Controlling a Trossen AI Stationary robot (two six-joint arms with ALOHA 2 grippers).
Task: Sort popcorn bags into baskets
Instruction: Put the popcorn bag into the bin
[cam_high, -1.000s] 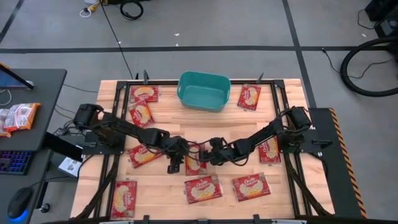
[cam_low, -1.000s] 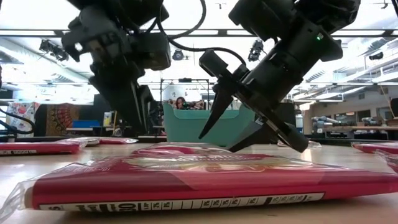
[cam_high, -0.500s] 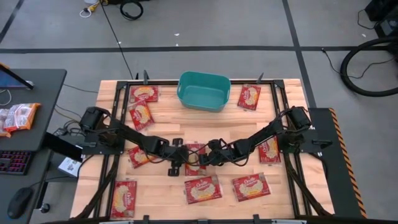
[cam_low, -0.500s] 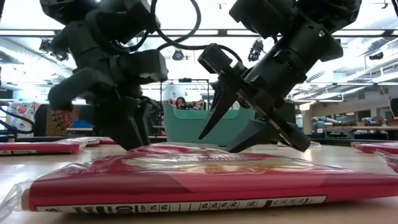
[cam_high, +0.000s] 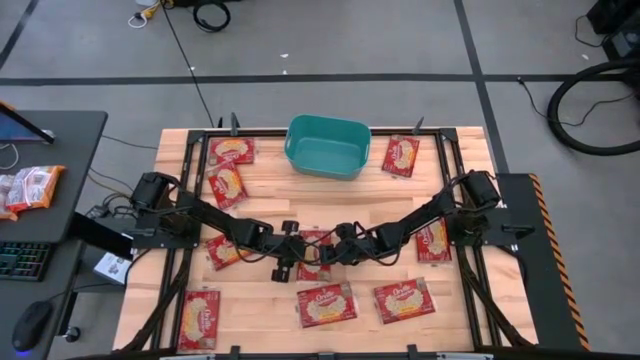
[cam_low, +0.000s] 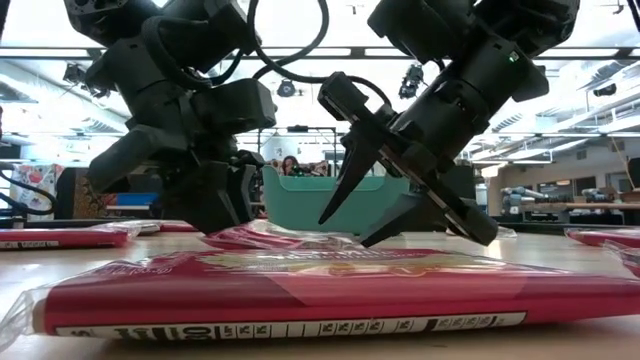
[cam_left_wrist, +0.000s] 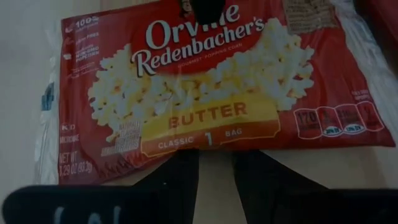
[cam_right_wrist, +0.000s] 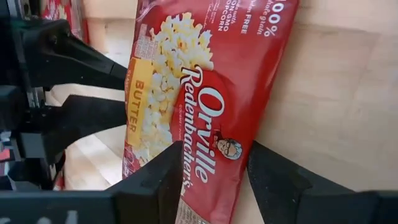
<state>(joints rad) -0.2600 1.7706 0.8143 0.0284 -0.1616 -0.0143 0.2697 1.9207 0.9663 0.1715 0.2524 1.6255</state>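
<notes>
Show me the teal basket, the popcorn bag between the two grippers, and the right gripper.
teal basket (cam_high: 326, 147): high view, bare inner floor.
popcorn bag (cam_high: 315, 256): high view, centre panel.
right gripper (cam_low: 347, 216): low view, midway between its spread fingertips.

I have both arms stretched inward, meeting low near the middle. My left tool (cam_high: 283, 258) points down, its fingers (cam_left_wrist: 177, 171) a narrow gap apart. My right tool (cam_high: 335, 246) sits just beside it, angled in from the other side, tilted, with its fingers (cam_right_wrist: 166, 171) partly open. The two tools face each other, close but not touching.
</notes>
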